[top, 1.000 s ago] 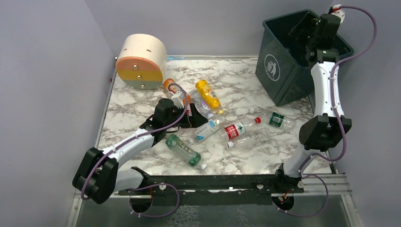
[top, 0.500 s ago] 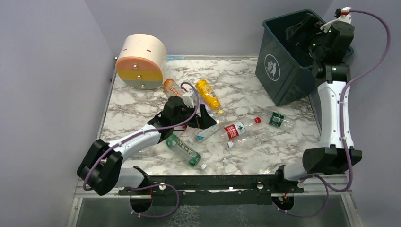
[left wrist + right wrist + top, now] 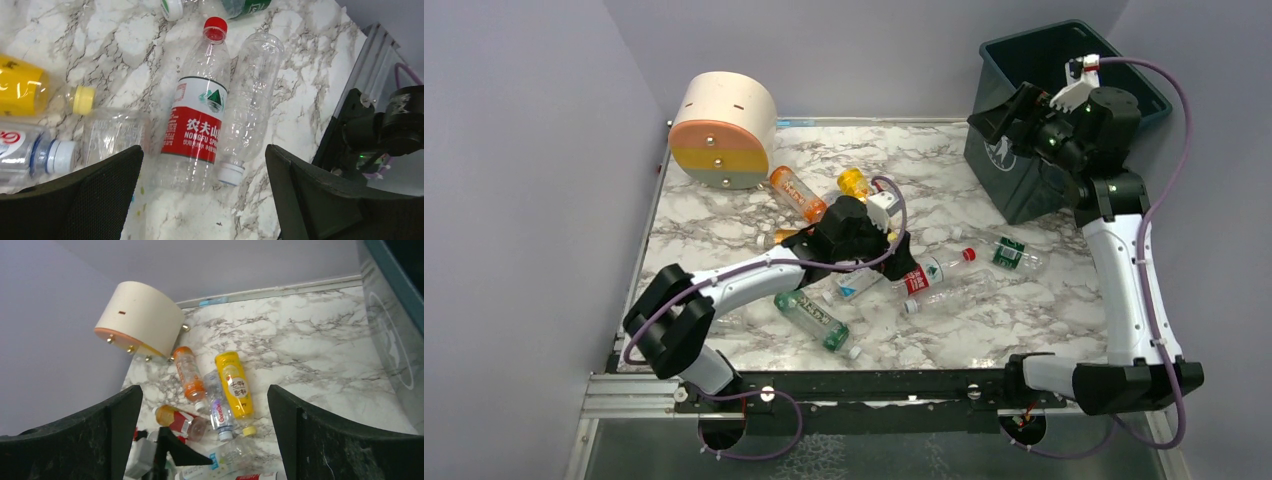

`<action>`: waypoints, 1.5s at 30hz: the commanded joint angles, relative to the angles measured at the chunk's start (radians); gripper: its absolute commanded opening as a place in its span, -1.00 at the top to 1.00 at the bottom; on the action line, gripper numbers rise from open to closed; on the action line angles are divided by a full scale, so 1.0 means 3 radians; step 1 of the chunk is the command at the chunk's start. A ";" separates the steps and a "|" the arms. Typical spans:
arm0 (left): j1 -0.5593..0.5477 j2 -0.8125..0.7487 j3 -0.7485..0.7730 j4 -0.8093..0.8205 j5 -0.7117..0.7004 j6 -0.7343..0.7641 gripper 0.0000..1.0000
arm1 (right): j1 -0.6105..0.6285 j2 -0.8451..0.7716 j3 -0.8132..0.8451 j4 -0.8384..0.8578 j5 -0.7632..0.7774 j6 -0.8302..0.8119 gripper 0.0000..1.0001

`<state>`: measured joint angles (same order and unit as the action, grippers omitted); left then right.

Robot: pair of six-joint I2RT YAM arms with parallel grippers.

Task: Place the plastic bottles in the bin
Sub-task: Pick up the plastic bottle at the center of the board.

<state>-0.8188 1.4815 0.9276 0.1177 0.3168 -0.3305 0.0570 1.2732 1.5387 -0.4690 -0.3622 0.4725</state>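
Your table: white marble, grey veins. Bin far right: dark teal, white round logo. Cylinder far left: cream, face orange above, pale green below. Orange bottle. Yellow bottle, yellow cap. Clear bottle, red label, red cap. Unlabelled clear bottle, white cap. Green-tinted bottle nearest you. Your arms: white, black joints.
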 commanded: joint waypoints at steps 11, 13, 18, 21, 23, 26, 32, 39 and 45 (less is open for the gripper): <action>-0.0361 0.0963 0.0633 -0.0159 -0.0342 0.0931 -0.98 | 0.0004 -0.0543 -0.0407 -0.0075 -0.0607 -0.0039 -0.94; -0.0361 0.1040 0.0678 -0.0163 -0.0350 0.0964 -0.98 | 0.0002 -0.0563 -0.0470 -0.0054 -0.0618 -0.0046 -0.94; -0.0388 0.1203 0.0759 -0.0177 -0.0338 0.1022 -0.95 | 0.0004 -0.0596 -0.0573 -0.0038 -0.0610 -0.0079 -0.94; -0.0403 0.1277 0.0794 -0.0197 -0.0388 0.1045 -0.94 | 0.0004 -0.0612 -0.0643 -0.0022 -0.0573 -0.0107 -0.94; -0.0405 0.1319 0.0810 -0.0210 -0.0431 0.1060 -0.94 | 0.0004 -0.0623 -0.0683 0.0000 -0.0585 -0.0112 -0.94; -0.0410 0.1359 0.0830 -0.0224 -0.0448 0.1058 -0.93 | 0.0004 -0.0627 -0.0736 0.0018 -0.0597 -0.0112 -0.94; -0.0434 0.1432 0.0869 -0.0224 -0.0529 0.1040 -0.93 | 0.0004 -0.0624 -0.0810 0.0046 -0.0609 -0.0112 -0.94; -0.0445 0.1448 0.0887 -0.0237 -0.0647 0.1015 -0.77 | 0.0004 -0.0620 -0.0841 0.0062 -0.0610 -0.0113 -0.93; -0.0446 0.1456 0.0942 -0.0322 -0.0718 0.1000 -0.47 | 0.0004 -0.0613 -0.0875 0.0070 -0.0629 -0.0117 -0.93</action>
<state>-0.9447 1.9060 1.1725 0.0414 0.1398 -0.0330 0.0578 1.1030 1.2911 -0.4648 -0.5194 0.4515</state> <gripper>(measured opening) 0.779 0.969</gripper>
